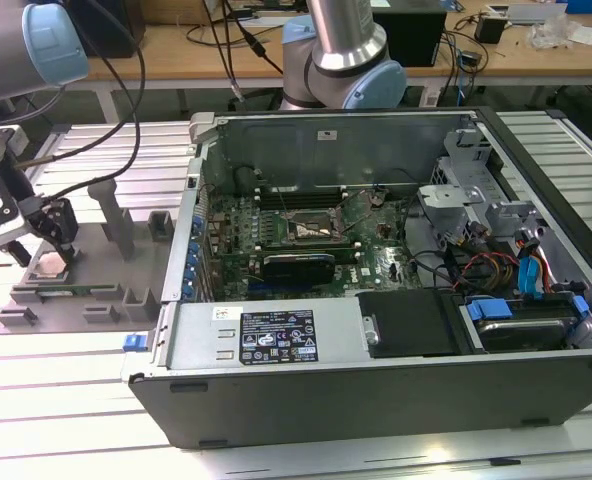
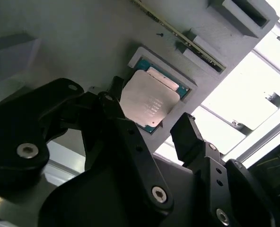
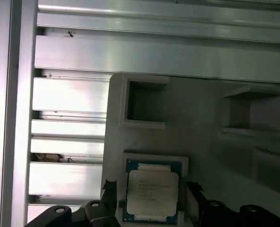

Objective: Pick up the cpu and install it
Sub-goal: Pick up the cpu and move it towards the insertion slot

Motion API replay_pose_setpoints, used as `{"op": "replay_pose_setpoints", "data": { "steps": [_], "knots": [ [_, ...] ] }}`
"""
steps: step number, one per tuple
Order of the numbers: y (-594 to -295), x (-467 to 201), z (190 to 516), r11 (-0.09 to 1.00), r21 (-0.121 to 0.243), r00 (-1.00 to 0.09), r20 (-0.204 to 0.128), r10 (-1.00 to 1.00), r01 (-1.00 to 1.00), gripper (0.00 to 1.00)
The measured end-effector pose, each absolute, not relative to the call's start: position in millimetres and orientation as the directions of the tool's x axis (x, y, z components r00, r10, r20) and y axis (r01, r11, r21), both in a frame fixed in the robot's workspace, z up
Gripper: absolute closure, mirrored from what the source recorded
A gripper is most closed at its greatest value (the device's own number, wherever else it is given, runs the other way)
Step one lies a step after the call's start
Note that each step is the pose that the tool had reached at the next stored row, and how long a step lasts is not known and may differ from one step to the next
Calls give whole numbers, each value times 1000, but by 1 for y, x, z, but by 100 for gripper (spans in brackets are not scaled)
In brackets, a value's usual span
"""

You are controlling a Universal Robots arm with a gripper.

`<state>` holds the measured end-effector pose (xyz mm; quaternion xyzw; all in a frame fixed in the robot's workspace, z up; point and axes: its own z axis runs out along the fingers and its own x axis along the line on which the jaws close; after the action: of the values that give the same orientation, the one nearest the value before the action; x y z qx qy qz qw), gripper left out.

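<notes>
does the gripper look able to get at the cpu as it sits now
Probably yes: the gripper hangs over the cpu, fingers open either side, nothing covering it in its gray holder.

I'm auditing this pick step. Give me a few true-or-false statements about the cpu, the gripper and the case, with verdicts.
1. The cpu lies in a recess of the grey holder. True.
2. The gripper has shut on the cpu and lifted it. False: its fingers stand open on either side of the cpu, which lies in the holder.
3. The computer case is open, with the motherboard showing. True.
4. The cpu sits in the motherboard's socket. False: it is in the holder, on the exterior view's left of the case.
</notes>
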<state>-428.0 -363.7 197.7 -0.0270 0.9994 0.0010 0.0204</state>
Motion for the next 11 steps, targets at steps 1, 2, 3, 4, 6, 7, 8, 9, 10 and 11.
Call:
{"op": "replay_pose_setpoints", "data": {
  "steps": [1, 2, 3, 4, 6, 7, 8, 9, 10, 11],
  "knots": [
    [-364, -428, 196, 999, 1, -998, -42, -54, -54, 32],
    [-364, -428, 195, 999, 1, -998, -42, -47, -47, 32],
    [-364, -428, 195, 999, 1, -999, -42, -35, -35, 32],
    [-364, -428, 194, 1000, 1, -999, -42, -21, -21, 32],
    [-364, -428, 193, 1000, 1, -999, -42, 5, 5, 32],
    [-364, -428, 192, 1000, 1, -999, -42, 22, 22, 32],
    [-364, -428, 191, 1000, 1, -999, -42, 28, 28, 32],
    [-363, -428, 191, 1000, 2, -999, -42, 30, 30, 32],
    [-363, -428, 190, 999, 4, -999, -42, 32, 32, 32],
    [-363, -428, 190, 999, 5, -999, -43, 33, 32, 32]
  ]
}}
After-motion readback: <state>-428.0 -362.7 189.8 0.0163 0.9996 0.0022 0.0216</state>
